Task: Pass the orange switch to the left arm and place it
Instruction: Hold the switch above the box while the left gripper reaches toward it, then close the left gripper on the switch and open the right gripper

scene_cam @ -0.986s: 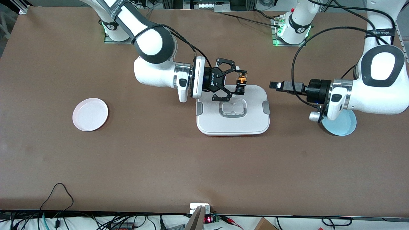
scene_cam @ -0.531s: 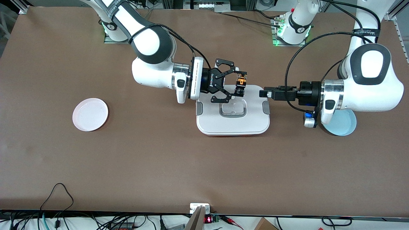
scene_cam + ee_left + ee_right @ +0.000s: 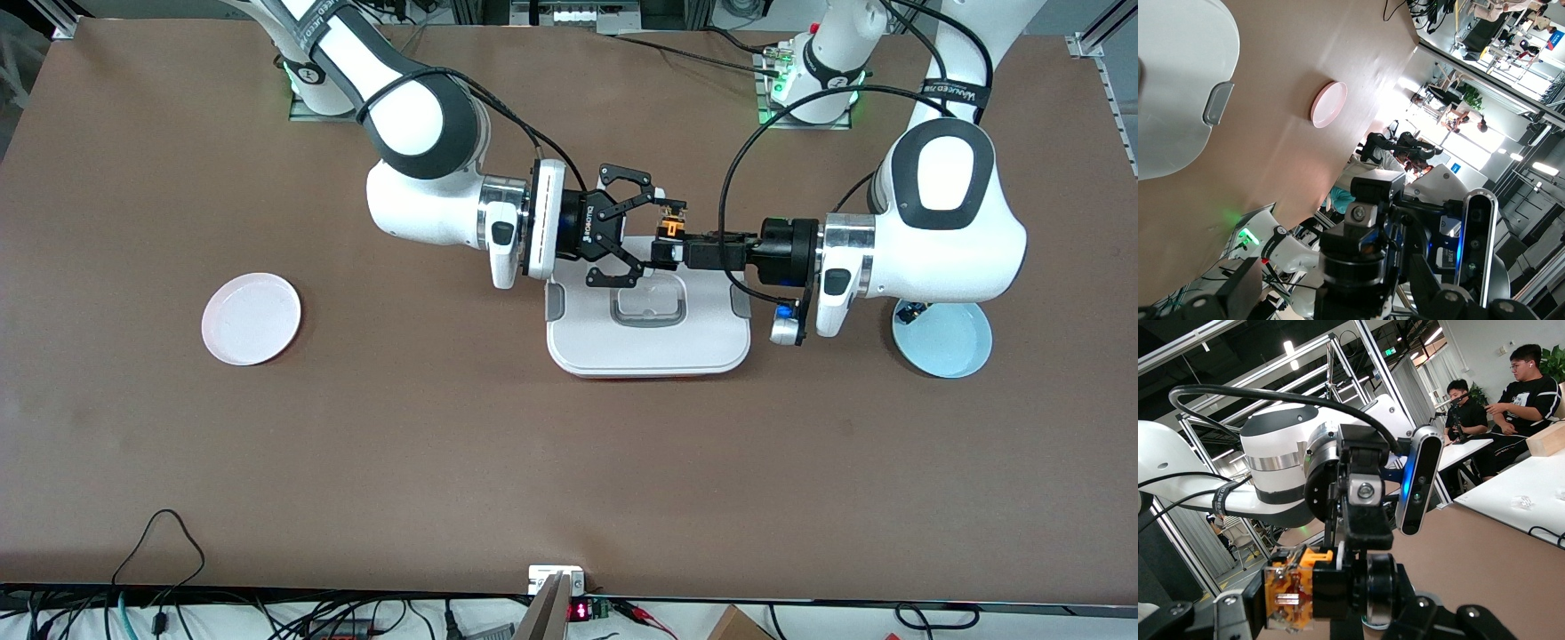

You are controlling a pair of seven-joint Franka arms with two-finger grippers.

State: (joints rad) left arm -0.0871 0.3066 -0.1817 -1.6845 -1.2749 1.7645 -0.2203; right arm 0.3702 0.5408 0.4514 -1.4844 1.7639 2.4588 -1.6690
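The orange switch is a tiny black cylindrical push-button part with an orange block and orange markings on its body; in the right wrist view the orange housing shows pale metal contacts and sits against a black ribbed barrel. It hangs in the air over the edge of the box that lies toward the robots' bases, clamped in the right end effector, whose fingers are stopped well apart on it.

The left end effector reaches in level from the left arm's end of the bench and meets the switch's black lower end. Its fingers stand wide, one on each side of the barrel, and whether they press on the part cannot be told. In the right wrist view the left end effector faces the camera just above the switch, with a blue-lit wrist camera beside it.

The box is a large white rounded-rectangular container with grey side clips and a grey-outlined recessed lid handle, sitting at the middle of the bench. Both arms stretch over it from either end, wrists roughly horizontal.

A pink round plate lies well apart toward the right arm's end of the bench. A light blue round plate lies toward the left arm's end, partly covered by the left arm's forearm, with a small dark object at its rim that is too hidden to name.
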